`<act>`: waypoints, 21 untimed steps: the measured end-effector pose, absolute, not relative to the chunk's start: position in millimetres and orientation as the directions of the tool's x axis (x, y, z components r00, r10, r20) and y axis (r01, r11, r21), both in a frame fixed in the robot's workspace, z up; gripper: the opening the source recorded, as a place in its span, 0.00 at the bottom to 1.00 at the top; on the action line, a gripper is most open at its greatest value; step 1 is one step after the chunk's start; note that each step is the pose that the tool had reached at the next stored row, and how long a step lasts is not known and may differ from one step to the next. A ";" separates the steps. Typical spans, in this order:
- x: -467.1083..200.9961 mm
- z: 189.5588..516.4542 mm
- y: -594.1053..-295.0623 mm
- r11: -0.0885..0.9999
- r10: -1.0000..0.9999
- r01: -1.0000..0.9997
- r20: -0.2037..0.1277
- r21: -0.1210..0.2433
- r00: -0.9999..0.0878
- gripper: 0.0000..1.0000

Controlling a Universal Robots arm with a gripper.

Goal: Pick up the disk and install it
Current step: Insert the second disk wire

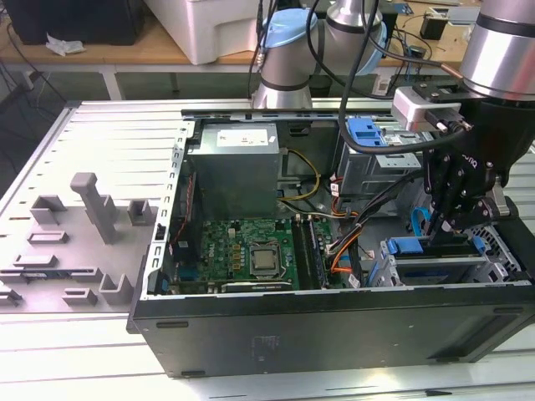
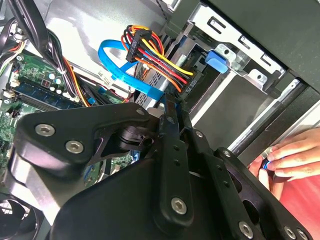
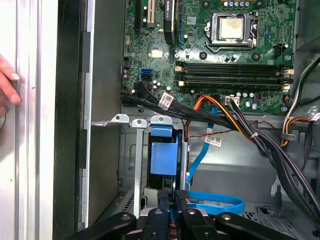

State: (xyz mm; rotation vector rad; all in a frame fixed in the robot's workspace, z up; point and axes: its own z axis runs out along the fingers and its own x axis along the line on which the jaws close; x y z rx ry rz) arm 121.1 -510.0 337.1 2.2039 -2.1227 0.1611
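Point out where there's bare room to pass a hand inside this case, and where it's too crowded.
Free: the bare metal floor between the drive bay and the black cable bundle. Crowded: the gripper sits low at the bay among the blue data cable and coloured power wires; the motherboard is densely populated.

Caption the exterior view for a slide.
The arm's gripper reaches down into the open computer case at the blue-railed drive bay, beside the motherboard.
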 end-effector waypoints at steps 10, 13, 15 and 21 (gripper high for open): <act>121.1 337.9 -510.4 -0.039 -0.991 -0.999 0.129 -0.017 0.036 0.42; 121.1 341.9 -510.4 -0.039 -0.991 -0.999 0.131 -0.017 0.036 0.42; 121.1 345.6 -510.3 -0.039 -0.991 -0.999 0.133 -0.017 0.036 0.42; 121.1 359.8 -510.3 -0.039 -0.990 -0.999 0.135 -0.017 0.036 0.42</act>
